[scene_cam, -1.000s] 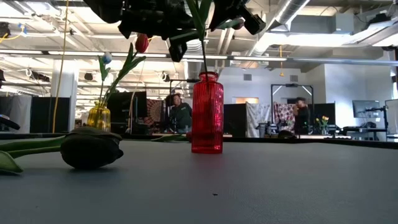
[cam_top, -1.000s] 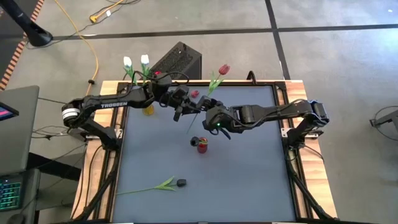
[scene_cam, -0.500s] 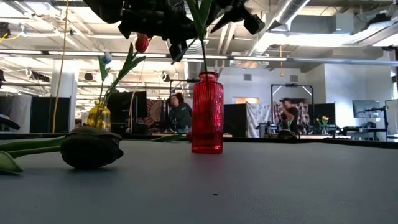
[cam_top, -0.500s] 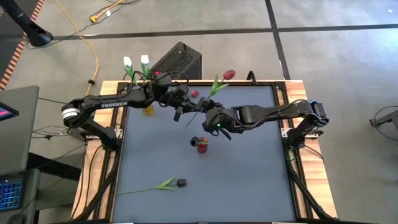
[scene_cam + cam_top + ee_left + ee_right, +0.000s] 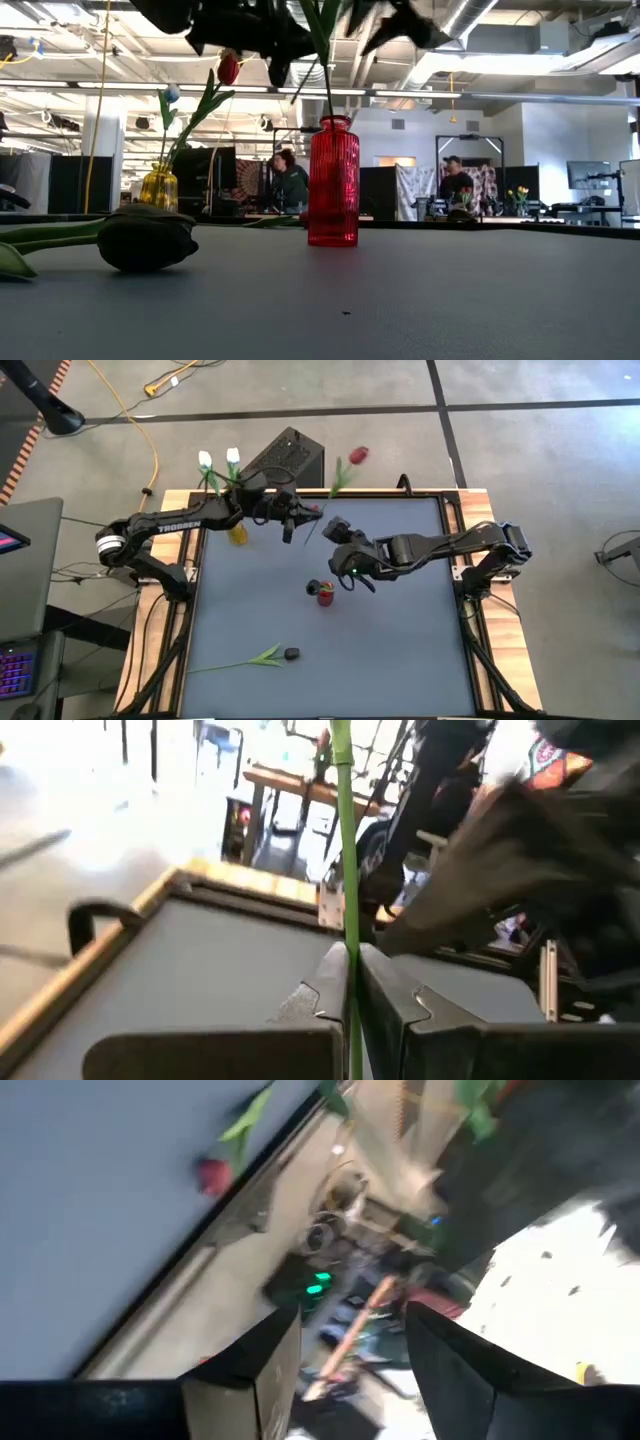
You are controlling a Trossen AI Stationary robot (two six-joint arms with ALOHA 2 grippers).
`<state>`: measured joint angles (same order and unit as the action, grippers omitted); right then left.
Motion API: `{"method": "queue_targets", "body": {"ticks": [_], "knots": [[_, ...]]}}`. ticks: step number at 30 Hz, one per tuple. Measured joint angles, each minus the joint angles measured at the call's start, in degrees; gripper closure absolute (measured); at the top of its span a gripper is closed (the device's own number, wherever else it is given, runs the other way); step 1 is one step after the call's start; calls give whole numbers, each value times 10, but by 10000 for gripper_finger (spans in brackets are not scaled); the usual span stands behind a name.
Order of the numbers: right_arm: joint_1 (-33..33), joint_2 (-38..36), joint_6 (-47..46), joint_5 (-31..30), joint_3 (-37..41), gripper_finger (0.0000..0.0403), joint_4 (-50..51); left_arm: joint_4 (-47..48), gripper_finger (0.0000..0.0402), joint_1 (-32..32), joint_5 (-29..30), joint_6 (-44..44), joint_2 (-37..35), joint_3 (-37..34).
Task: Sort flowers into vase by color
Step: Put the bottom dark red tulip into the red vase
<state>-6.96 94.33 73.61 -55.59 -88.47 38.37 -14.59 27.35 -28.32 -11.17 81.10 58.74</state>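
Observation:
A red tulip (image 5: 358,455) with a green stem (image 5: 335,485) hangs over the table's far edge, with my left gripper (image 5: 297,517) shut on the stem. My right gripper (image 5: 333,528) stands open just to the right of it, nothing between its fingers (image 5: 250,1360). A red vase (image 5: 325,597) stands mid-table with a dark flower (image 5: 313,588) in it. A yellow vase (image 5: 238,533) at the far left holds white tulips (image 5: 232,457). A dark tulip (image 5: 290,654) lies on its side near the table's front. My left gripper pinches the red tulip's green stem (image 5: 346,935) between its two fingers, on the stem's lower part. The fingers come roughly level from the table's left. The flower is lifted clear of the table and tilted, its head up and out past the far edge.
A black box (image 5: 285,457) sits on the floor behind the far edge. The table has a raised black rim (image 5: 470,500). The dark mat (image 5: 400,650) is bare at the right and near right. People show in the room far behind the table (image 5: 290,185).
My right gripper has opened and let go of the red tulip's stem. My left gripper has shut on the stem and drawn a little toward the far edge. The tulip's head has swung farther out beyond the far edge.

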Motion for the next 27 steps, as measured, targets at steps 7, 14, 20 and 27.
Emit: {"method": "queue_targets", "body": {"ticks": [7, 14, 20, 27], "knots": [[18, -59, -314, 79, 0, 211, 210, -4, 401, -16, 6, 77, -59, -3], [52, -106, -614, 287, 13, 227, 330, -221, 401, -56, 5, 84, -120, -131], [34, -151, -697, 335, 82, 237, 324, -448, 401, -72, 24, 5, -126, -238], [-9, -230, -743, 334, 194, 248, 257, -497, 401, -132, 87, -5, -123, -265]]}}
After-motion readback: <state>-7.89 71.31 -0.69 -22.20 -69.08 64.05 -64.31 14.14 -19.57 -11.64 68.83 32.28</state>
